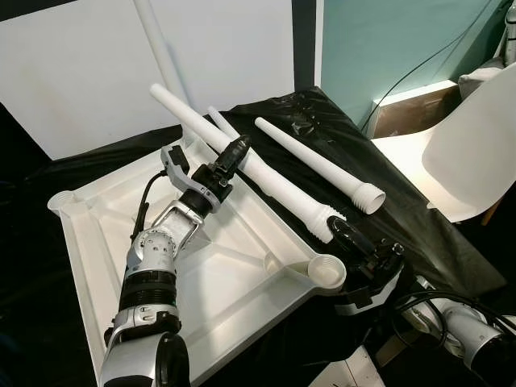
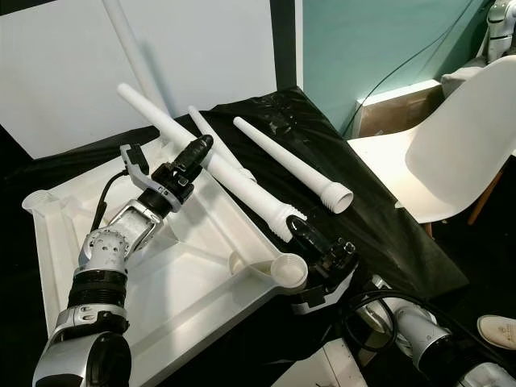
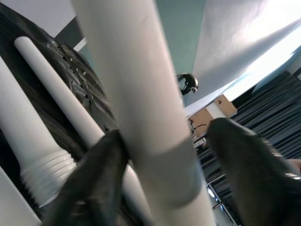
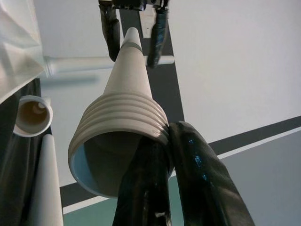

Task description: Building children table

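The left gripper (image 1: 234, 156) straddled the long white tapered plastic leg (image 1: 266, 181) mid-shaft, fingers apart, above the upturned white plastic tabletop (image 1: 97, 266). The right gripper (image 1: 348, 235) pinched its threaded end. That end should be aligned squarely with the round corner socket (image 1: 326, 270) before twisting.

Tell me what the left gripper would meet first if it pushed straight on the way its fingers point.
The left gripper already straddles the long white table leg, so it would press into that leg at once. Beyond it lies a second leg on the black sheet, though depth is uncertain.
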